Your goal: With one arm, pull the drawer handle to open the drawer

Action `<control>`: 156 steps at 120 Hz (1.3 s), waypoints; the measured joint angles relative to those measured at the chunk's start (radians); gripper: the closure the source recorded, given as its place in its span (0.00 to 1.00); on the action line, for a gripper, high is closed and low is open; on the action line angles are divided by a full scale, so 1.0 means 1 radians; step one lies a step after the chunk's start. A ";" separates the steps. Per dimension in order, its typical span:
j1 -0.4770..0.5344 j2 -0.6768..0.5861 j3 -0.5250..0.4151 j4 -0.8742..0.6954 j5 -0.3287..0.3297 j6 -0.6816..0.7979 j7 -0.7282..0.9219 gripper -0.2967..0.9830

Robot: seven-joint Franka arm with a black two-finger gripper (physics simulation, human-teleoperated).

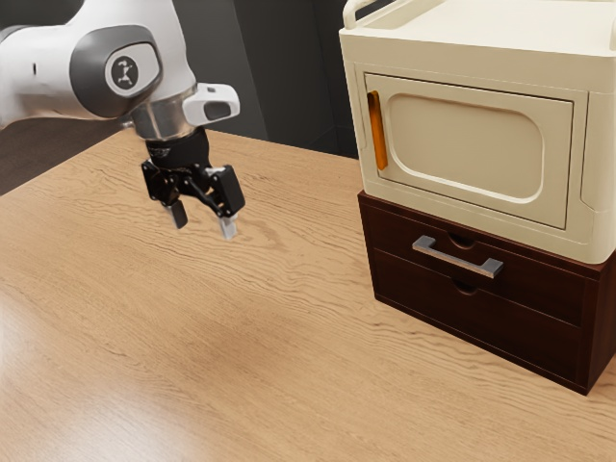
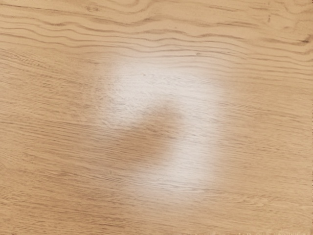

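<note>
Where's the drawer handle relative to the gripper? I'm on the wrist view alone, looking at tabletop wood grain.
Observer: The metal handle is well off toward the exterior view's right from the gripper.
Operator: Is the gripper open?
Observer: Yes, its fingers stand apart with nothing between them.
Operator: And the drawer itself?
Observer: The upper drawer, which bears the handle, looks shut, its front flush with the dark cabinet.
</note>
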 joint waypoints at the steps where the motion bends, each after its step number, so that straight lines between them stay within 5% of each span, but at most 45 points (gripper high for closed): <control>1: 0.000 0.000 -0.002 0.000 0.001 0.000 0.000 0.23; 20: 0.005 0.000 -0.008 0.009 0.009 -0.007 0.007 0.23; 33: 0.011 -0.004 -0.016 0.199 0.009 -0.057 0.009 0.23; 50: -0.019 0.010 -0.067 0.236 0.003 -0.082 -0.057 0.23; 104: -0.132 0.070 -0.075 0.222 0.003 -0.046 -0.733 0.23; 136: -0.244 -0.051 -0.075 -0.046 -0.001 0.145 -0.992 0.23; 156: -0.250 -0.045 -0.075 -0.128 -0.060 0.303 -1.106 0.23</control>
